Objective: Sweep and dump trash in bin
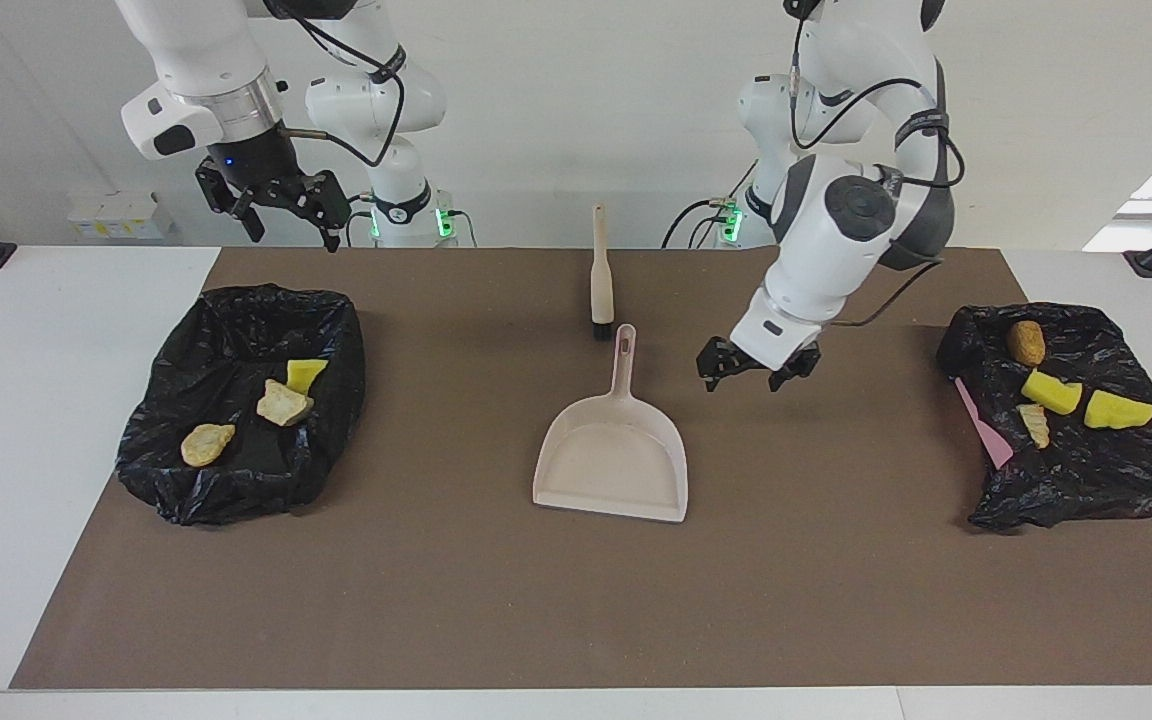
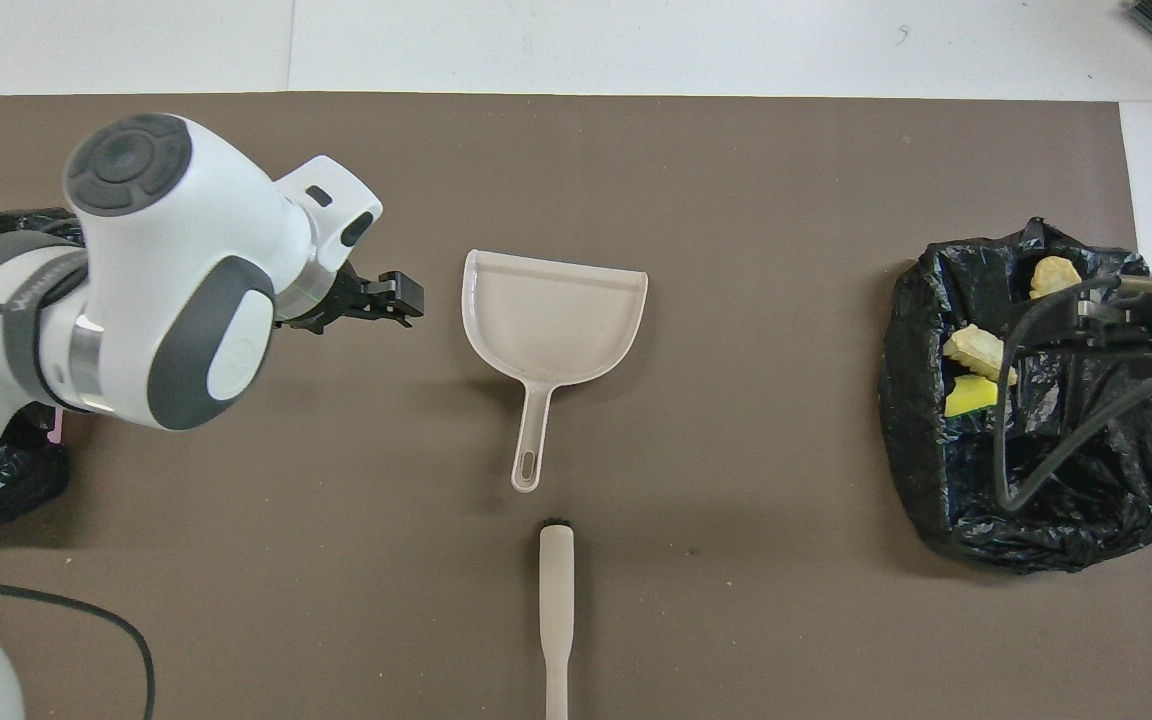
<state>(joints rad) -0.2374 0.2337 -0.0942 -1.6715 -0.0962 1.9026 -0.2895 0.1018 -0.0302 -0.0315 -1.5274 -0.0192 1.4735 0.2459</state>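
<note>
You have a beige dustpan [image 1: 612, 462] flat on the brown mat [image 1: 436, 600], its handle pointing toward the robots. Nearer to the robots than the dustpan lies a beige hand brush [image 1: 600, 275], close to the handle's tip.

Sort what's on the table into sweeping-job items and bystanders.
Job: dustpan, brush, trash scraps in the bin at the right arm's end, more scraps in the bin at the left arm's end.
Bystanders: pink sheet, brown mat.
</note>
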